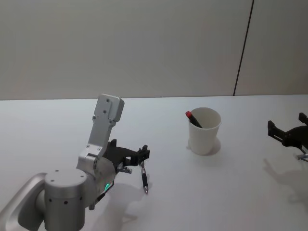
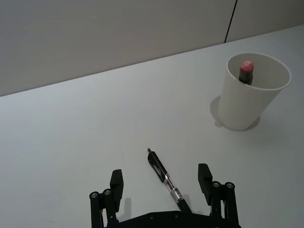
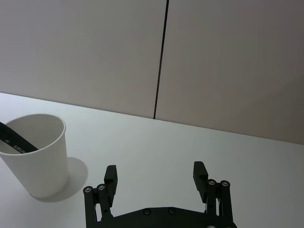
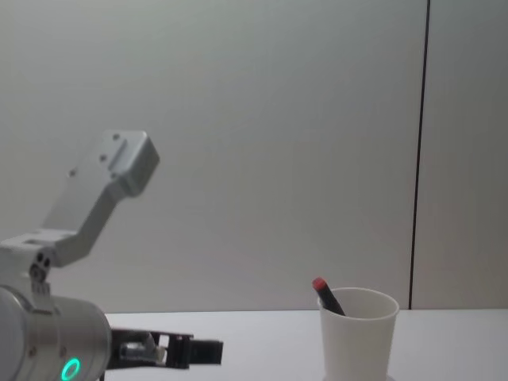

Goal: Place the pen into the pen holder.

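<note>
On the white surface (image 1: 57,125) the pen (image 1: 144,178) lies flat below the spread fingers (image 2: 204,176) of the left pincer (image 2: 160,175), the pen holder (image 1: 204,131) well off to its right; the right pincer (image 1: 288,133) idles, also spread, beyond it. The pen may roll as they close, and a skewed hold could hit the red-capped pen (image 1: 192,118) inside or tip the holder.

Lab-like test room: bare white table (image 1: 57,125), plain panelled wall (image 1: 144,43).
</note>
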Robot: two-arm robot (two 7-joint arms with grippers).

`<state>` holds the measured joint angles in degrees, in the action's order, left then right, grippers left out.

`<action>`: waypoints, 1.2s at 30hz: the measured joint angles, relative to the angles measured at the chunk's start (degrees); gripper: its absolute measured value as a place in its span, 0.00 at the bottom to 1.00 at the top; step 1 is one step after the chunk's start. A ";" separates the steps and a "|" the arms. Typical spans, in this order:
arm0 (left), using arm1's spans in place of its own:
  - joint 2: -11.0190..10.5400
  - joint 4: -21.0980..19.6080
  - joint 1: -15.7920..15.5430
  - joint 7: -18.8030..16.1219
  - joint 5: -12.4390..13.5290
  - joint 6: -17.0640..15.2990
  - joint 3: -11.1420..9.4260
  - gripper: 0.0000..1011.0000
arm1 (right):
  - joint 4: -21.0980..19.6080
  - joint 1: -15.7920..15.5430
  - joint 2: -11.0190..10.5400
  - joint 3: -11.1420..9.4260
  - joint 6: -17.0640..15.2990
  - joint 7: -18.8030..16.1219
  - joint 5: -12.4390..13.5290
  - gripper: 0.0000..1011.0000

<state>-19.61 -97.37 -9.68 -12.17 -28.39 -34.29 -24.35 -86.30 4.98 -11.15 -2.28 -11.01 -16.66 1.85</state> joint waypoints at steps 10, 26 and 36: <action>1.42 2.46 -1.40 0.74 2.12 -4.37 -0.50 0.99 | 0.00 0.00 0.00 0.00 0.00 0.00 0.00 0.99; 3.99 6.59 -3.07 -0.33 4.80 -7.26 -0.98 0.99 | 0.00 0.01 0.00 0.00 0.00 0.00 0.00 0.99; 5.62 8.91 -4.02 -1.31 5.73 -8.23 -1.14 0.99 | 0.00 0.01 0.00 0.00 0.00 0.00 0.00 0.99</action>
<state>-13.99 -88.45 -13.70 -13.48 -22.67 -42.51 -25.48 -86.29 4.98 -11.15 -2.28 -11.01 -16.66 1.85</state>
